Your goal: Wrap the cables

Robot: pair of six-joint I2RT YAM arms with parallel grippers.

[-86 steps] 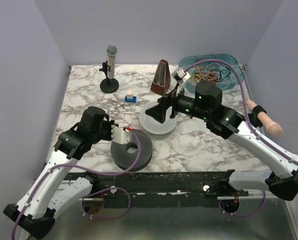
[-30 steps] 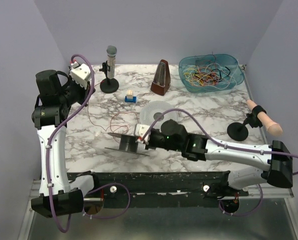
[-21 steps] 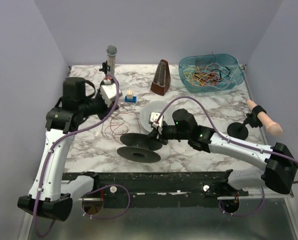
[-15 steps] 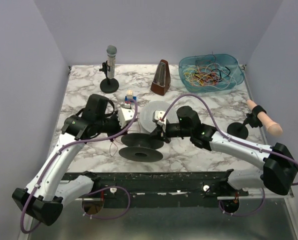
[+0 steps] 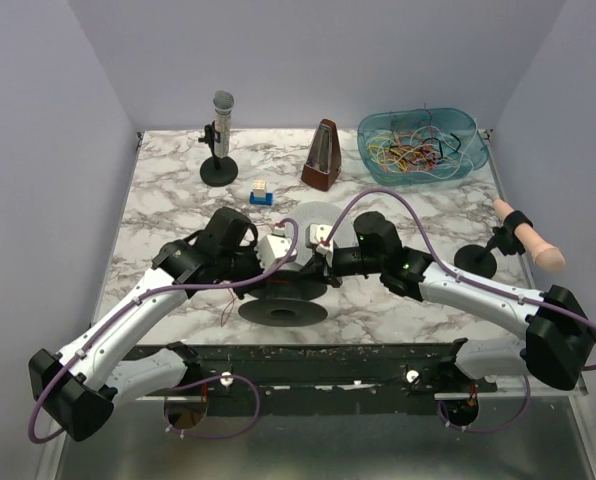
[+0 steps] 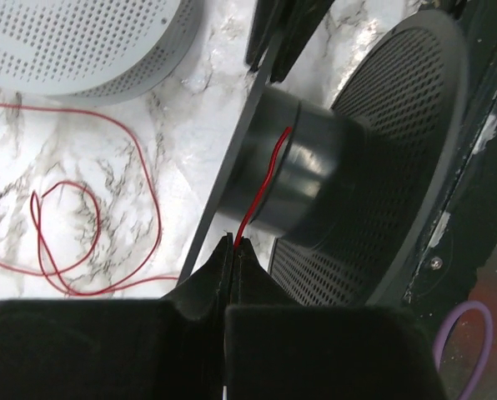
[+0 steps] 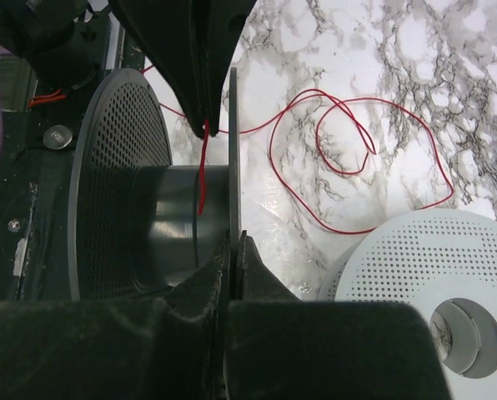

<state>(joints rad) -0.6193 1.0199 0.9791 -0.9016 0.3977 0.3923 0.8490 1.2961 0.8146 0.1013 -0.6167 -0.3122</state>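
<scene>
A black spool (image 5: 283, 300) with perforated flanges sits at the table's front middle, tipped on its side between both grippers. My right gripper (image 7: 235, 237) is shut on the thin rim of one flange (image 7: 233, 150). My left gripper (image 6: 233, 242) is shut on a thin red cable (image 6: 261, 187) that runs from its tips up over the spool's hub (image 6: 315, 179). The cable's slack lies in loose loops (image 6: 90, 208) on the marble. In the top view the left gripper (image 5: 292, 264) and right gripper (image 5: 314, 272) stand almost tip to tip over the spool. More cables (image 5: 413, 155) lie tangled at the back right.
The tangle fills a teal basket (image 5: 468, 125). A white perforated disc (image 5: 313, 220) lies just behind the spool. Behind it stand a metronome (image 5: 323, 155), a small blue-and-white block (image 5: 261, 192) and a microphone on its stand (image 5: 221, 140). A handled tool on a stand (image 5: 523, 240) stands at the right edge.
The left arm has swung from high at the back left down to the spool, drawing the red cable in with it. The right gripper has shifted the spool slightly right and turned it.
</scene>
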